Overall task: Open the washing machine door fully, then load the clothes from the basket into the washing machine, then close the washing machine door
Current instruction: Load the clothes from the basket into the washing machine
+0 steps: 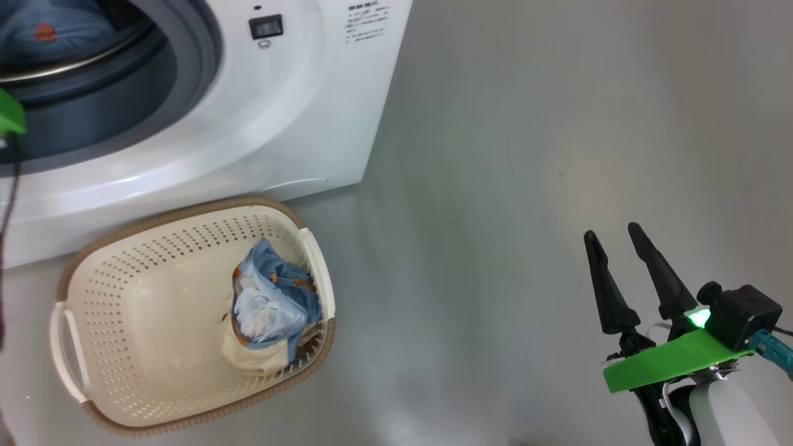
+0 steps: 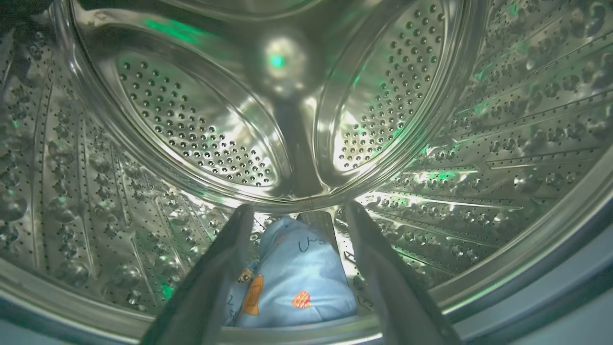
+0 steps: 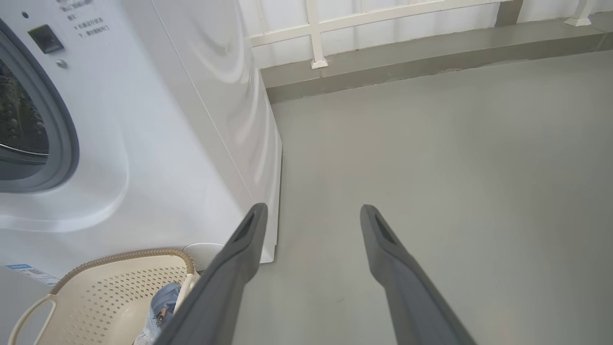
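Loading is partly complete: one light blue cloth garment (image 2: pixel 292 282) lies loose at the front edge of the perforated steel drum (image 2: pixel 191 139), between the fingers of the wide-open left tool (image 2: pixel 299 208), a blue-and-cream cloth bundle (image 1: pixel 272 303) sits at the right end of the cream perforated plastic basket (image 1: pixel 124 248), the right tool (image 1: pixel 611 231) is wide and empty, and door closing is pending.

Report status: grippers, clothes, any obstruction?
Left gripper open inside drum, blue garment lying at its bottom. Right gripper open above floor. More clothes in basket. No obstruction seen.
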